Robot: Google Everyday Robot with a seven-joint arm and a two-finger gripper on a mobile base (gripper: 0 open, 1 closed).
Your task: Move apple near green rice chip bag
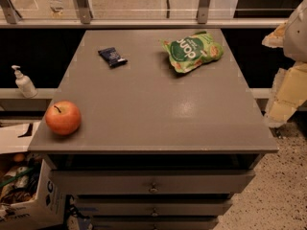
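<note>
My gripper [289,87] hangs at the right edge of the frame, off the grey drawer cabinet [153,104]; it is wide open. The apple [63,117] sits at the cabinet top's lower left corner, well apart from the green rice chip bag [193,50] at upper right. A dark blue packet [112,56] lies upper left.

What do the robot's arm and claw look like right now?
The arm, at the right edge, is a rounded white shell with a tan patch. Below it, beside the gray cabinet, the claw appears as angular cream-yellow plates. No cables or markings are visible.
</note>
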